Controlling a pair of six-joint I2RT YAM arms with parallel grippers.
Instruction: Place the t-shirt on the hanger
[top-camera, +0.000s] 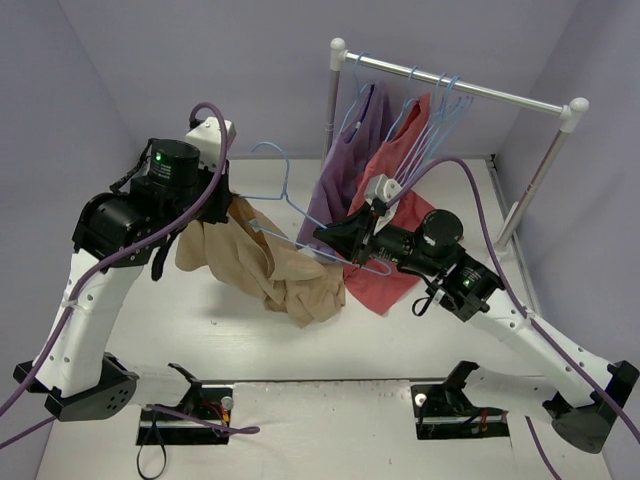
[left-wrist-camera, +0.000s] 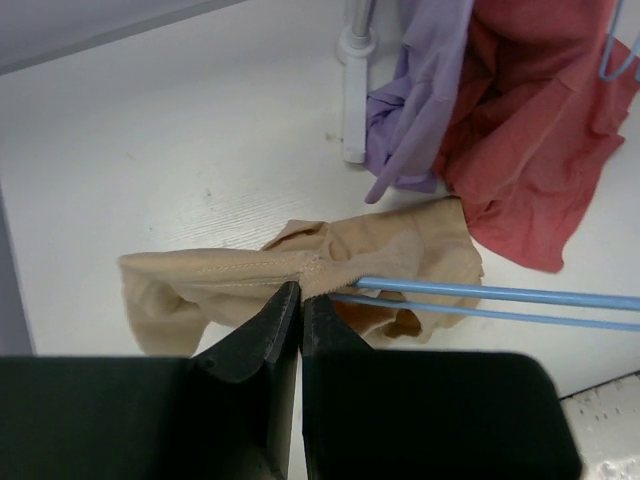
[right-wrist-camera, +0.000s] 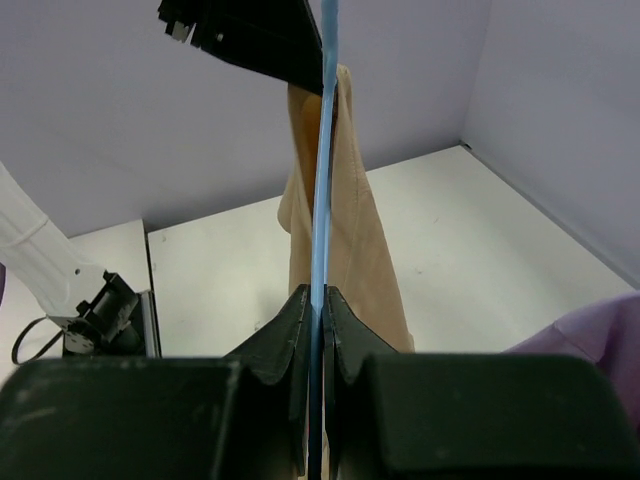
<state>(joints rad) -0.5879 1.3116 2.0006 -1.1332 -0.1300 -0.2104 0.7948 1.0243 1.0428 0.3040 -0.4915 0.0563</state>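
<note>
The tan t-shirt (top-camera: 270, 268) hangs bunched from my left gripper (top-camera: 236, 205), with its lower end resting on the table. In the left wrist view my left gripper (left-wrist-camera: 302, 290) is shut on a stitched edge of the t-shirt (left-wrist-camera: 230, 275). The light-blue hanger (top-camera: 284, 185) is held in the air between the arms, its hook up. Its wires (left-wrist-camera: 500, 297) run into the shirt fabric beside my left fingers. My right gripper (top-camera: 323, 238) is shut on the hanger's other end. In the right wrist view my right gripper (right-wrist-camera: 318, 300) clamps the wire (right-wrist-camera: 325, 150), with the t-shirt (right-wrist-camera: 350, 250) behind it.
A white clothes rack (top-camera: 470, 92) stands at the back right. A purple shirt (top-camera: 350, 150) and a red shirt (top-camera: 385, 285) hang on it, close behind my right gripper. Several spare blue hangers (top-camera: 445, 100) hang on the rail. Walls close in on three sides.
</note>
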